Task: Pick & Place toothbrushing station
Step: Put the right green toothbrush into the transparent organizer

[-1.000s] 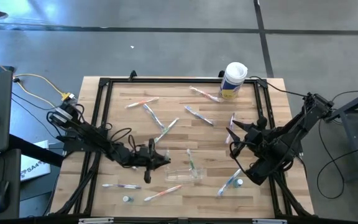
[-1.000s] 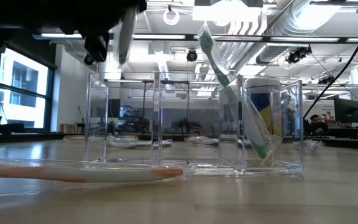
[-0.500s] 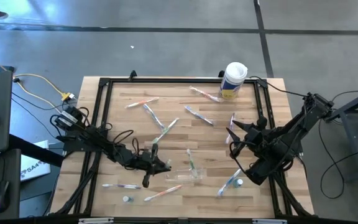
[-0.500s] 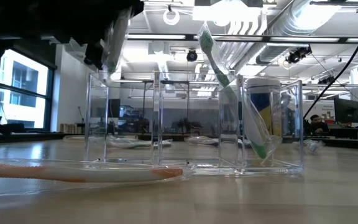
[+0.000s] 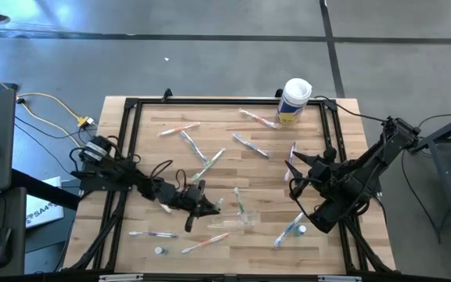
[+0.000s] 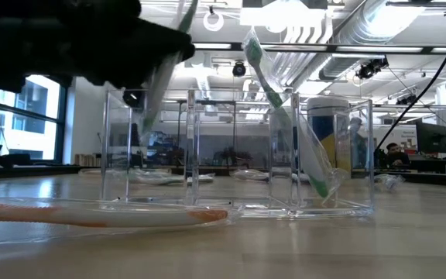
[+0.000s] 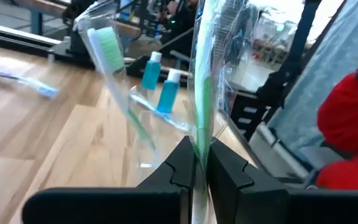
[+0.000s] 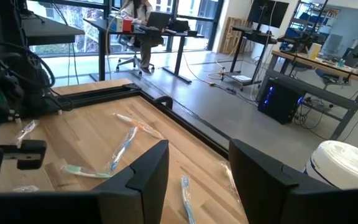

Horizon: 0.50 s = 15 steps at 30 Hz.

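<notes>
Though partly masked by the dark left end effector (image 5: 200,202), a wrapped toothbrush (image 7: 202,74) is pinched beside the clear toothbrushing station (image 5: 233,213) mid-table; the right end effector (image 5: 294,174) is held open, empty.

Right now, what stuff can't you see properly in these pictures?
- High view: the left gripper hides the left end of the clear organizer, so which compartment its wrapped toothbrush is over stays unclear.
- Low view: the left arm is a dark blur cut off by the top edge.
- High view: the white canister label is too small to read.
- Right wrist view: the right gripper finger bases run off the bottom edge.
</notes>
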Motion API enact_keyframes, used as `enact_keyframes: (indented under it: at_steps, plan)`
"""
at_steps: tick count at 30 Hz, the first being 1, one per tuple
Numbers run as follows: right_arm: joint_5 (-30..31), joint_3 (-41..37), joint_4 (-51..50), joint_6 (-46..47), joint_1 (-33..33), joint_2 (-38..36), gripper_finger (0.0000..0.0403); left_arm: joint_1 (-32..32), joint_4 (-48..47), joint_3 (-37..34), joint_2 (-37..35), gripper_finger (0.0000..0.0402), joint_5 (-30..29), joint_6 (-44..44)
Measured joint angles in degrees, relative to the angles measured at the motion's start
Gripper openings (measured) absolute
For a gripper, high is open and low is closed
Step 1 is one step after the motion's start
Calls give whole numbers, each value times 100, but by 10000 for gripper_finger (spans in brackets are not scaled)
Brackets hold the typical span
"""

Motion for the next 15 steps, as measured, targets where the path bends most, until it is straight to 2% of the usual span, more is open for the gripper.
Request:
enact_keyframes:
  at_steps: [7,15]
  plan:
    - [-41,-2,2,-2,0,0,160,73,-8,27,44,37,115,58]
    - [-44,-2,2,-4,0,0,160,73,-4,27,44,36,104,72]
